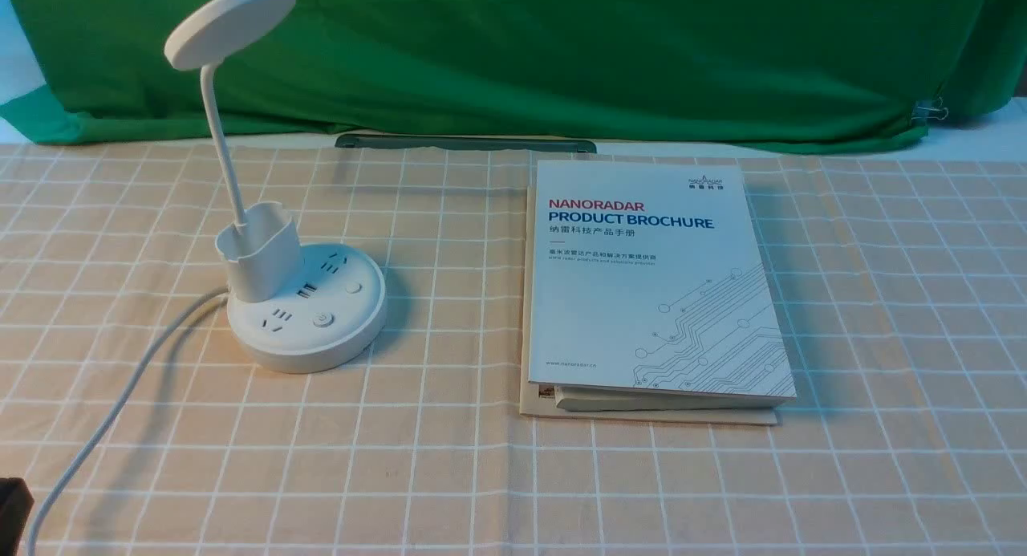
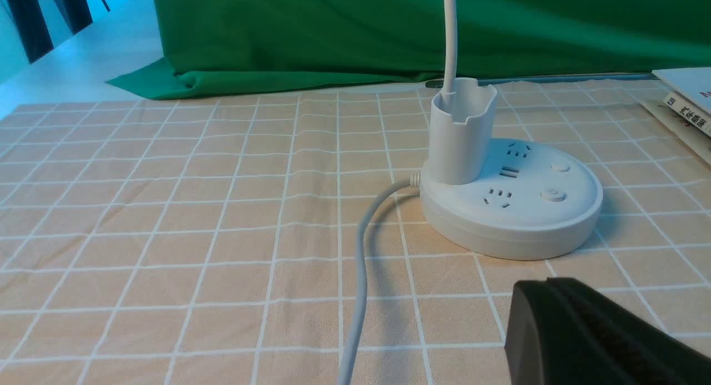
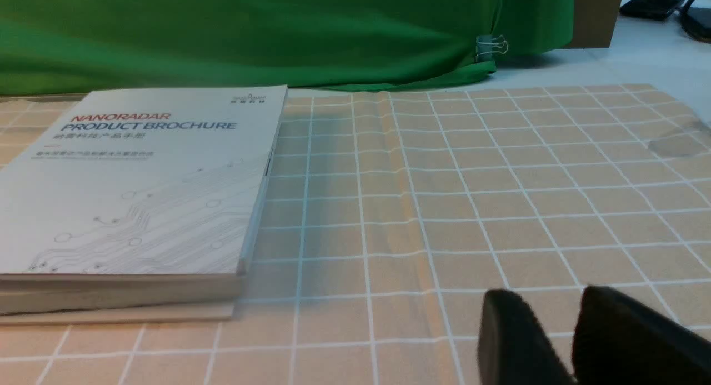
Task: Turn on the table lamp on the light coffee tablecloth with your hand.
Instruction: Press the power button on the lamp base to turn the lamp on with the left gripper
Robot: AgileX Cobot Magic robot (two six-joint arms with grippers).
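The white table lamp [image 1: 305,323] stands on the left part of the light coffee tablecloth [image 1: 481,476], its round head [image 1: 230,22] raised on a thin neck and unlit. On its base are sockets, a cup holder and a power button [image 1: 322,319]. In the left wrist view the lamp base [image 2: 511,201] lies a short way ahead of my left gripper [image 2: 547,285], which is shut and empty above the cloth. Only a black tip of that hand [image 1: 12,512] shows in the front view's lower left corner. My right gripper [image 3: 550,301] is slightly open and empty over bare cloth.
The lamp's white cord [image 1: 104,420] trails from the base toward the front left, close to my left gripper. A stack of brochures [image 1: 654,283] lies right of the lamp. A green draped cloth [image 1: 562,50] closes off the back.
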